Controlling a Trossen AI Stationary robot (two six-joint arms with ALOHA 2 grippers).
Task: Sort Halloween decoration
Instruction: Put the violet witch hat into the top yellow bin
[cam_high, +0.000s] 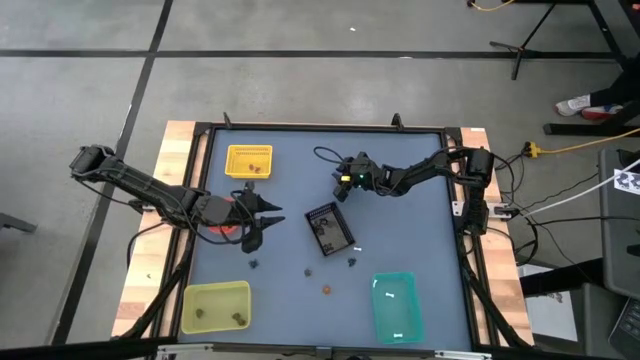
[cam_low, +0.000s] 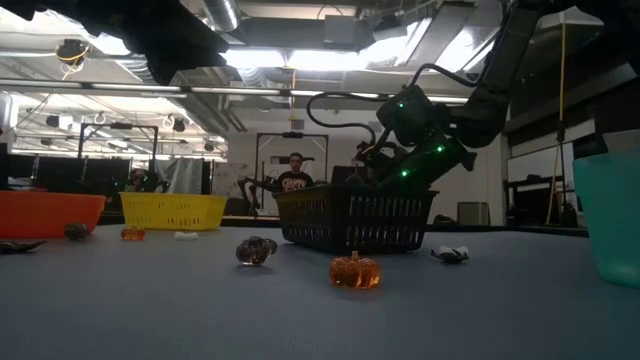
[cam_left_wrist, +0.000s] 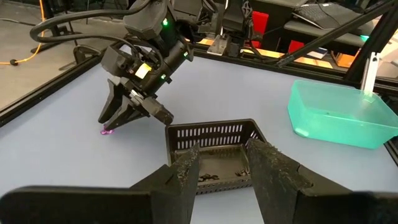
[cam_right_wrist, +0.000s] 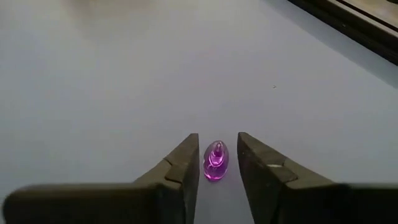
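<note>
In the high view, the right end effector (cam_high: 341, 192) is seen lowered to the table (cam_high: 420, 200) just beyond the black basket (cam_high: 329, 229), while the left end effector (cam_high: 262, 222) is held at the table's left side, over an orange container (cam_high: 226, 229). Loose trinkets are scattered near the basket: a dark one (cam_high: 309, 270), an orange one (cam_high: 325, 291) and a black-and-white one (cam_high: 353, 261); a yellow tray (cam_high: 249, 162), a yellow-green tray (cam_high: 215, 306) and a teal tray (cam_high: 396, 305) are placed around them. In the low view, an orange pumpkin (cam_low: 355, 271) is seen sitting upright in front of the basket (cam_low: 356, 219), with a dark trinket (cam_low: 256, 250) lying to its left, long axis roughly across the picture. In the left wrist view, the left end effector (cam_left_wrist: 223, 167) is shown spread, with nothing between its fingers (cam_left_wrist: 185, 173), and the right end effector (cam_left_wrist: 114, 126) is seen pointing down at a small purple trinket (cam_left_wrist: 107, 131) on the table beside the basket (cam_left_wrist: 214, 145). In the right wrist view, the purple trinket (cam_right_wrist: 215, 161) is seen between the parted fingers (cam_right_wrist: 184, 160) of the right end effector (cam_right_wrist: 216, 163), its long axis running parallel to the fingers and its narrow tip pointing away from the wrist; whether the fingers touch it cannot be told.
</note>
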